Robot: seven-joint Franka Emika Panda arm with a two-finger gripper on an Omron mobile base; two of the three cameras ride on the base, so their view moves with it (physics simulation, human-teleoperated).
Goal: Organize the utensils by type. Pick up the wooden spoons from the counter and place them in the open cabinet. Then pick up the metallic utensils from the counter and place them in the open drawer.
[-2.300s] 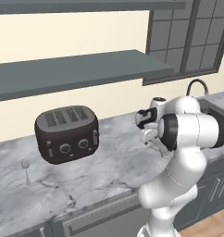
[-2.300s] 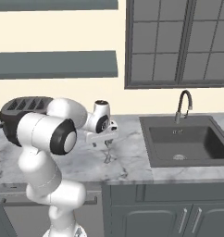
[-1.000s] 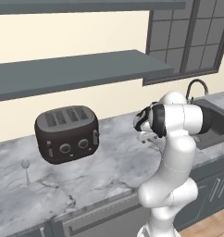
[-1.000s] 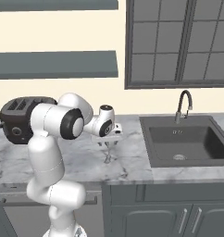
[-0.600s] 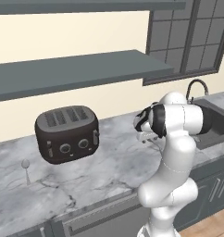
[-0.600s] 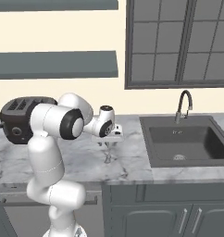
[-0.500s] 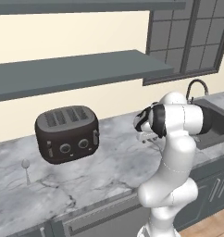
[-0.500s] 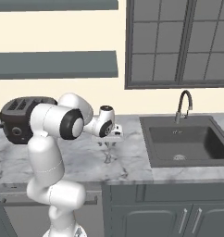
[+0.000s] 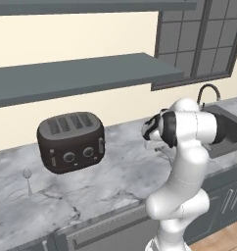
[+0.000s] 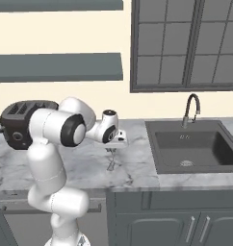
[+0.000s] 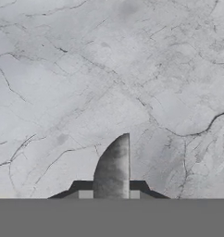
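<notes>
One claw [image 10: 111, 154] hangs over the marble bench [image 10: 84, 166], nearly together, clamped on a metal knife [image 10: 111, 162].

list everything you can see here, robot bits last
counter: one, white-grey marble, across the scene
toaster: one, black, on the counter left of the arm
loose spoon: one, silver, lying on the counter left of the toaster
held knife: one, silver, upright under the end effector
sink: one, dark grey, set in the counter at right
faucet: one, dark, behind the sink
shelves: two, grey, on the wall above the toaster
window: one, dark grey frame, above the sink
arm: one, white, before the counter
end effector: one, closed on the held knife
</notes>
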